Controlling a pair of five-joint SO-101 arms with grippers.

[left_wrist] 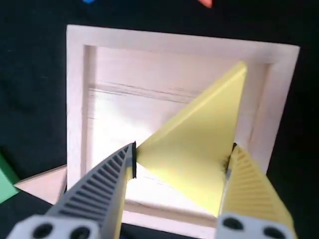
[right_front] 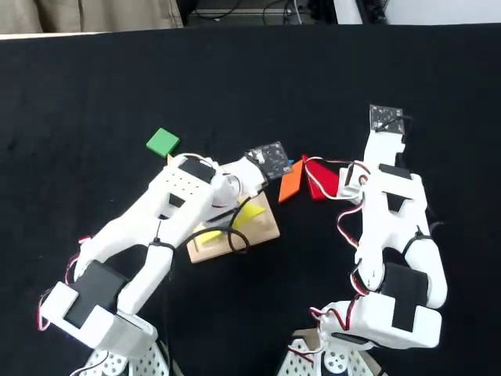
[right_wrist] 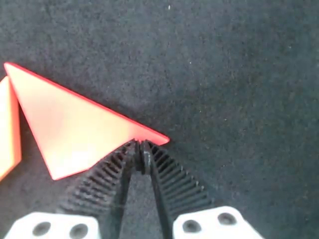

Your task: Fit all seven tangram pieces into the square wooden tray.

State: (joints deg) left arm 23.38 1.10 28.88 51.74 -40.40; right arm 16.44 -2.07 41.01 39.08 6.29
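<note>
The square wooden tray (right_front: pixel 264 229) lies under my left arm. My left gripper (left_wrist: pixel 182 157) hangs over the tray (left_wrist: pixel 174 42), shut on a large yellow triangle (left_wrist: pixel 199 144) that is tilted, with one corner near a tray corner. In the high view the yellow triangle (right_front: pixel 252 210) shows beside the left gripper (right_front: pixel 239 210). My right gripper (right_wrist: pixel 140 149) is shut, and its tips touch one edge of the red triangle (right_wrist: pixel 75 129), which lies flat on the black cloth. That red triangle (right_front: pixel 321 182) sits right of the tray, by the right gripper (right_front: pixel 344 177).
An orange parallelogram (right_front: pixel 290 182) lies between tray and red triangle, its edge (right_wrist: pixel 7 134) close to the red piece. A green square (right_front: pixel 162 142) sits left of the tray beyond it. A pale triangle (left_wrist: pixel 45 184) rests beside the tray. A blue piece (right_front: pixel 291 163) peeks out near the left wrist.
</note>
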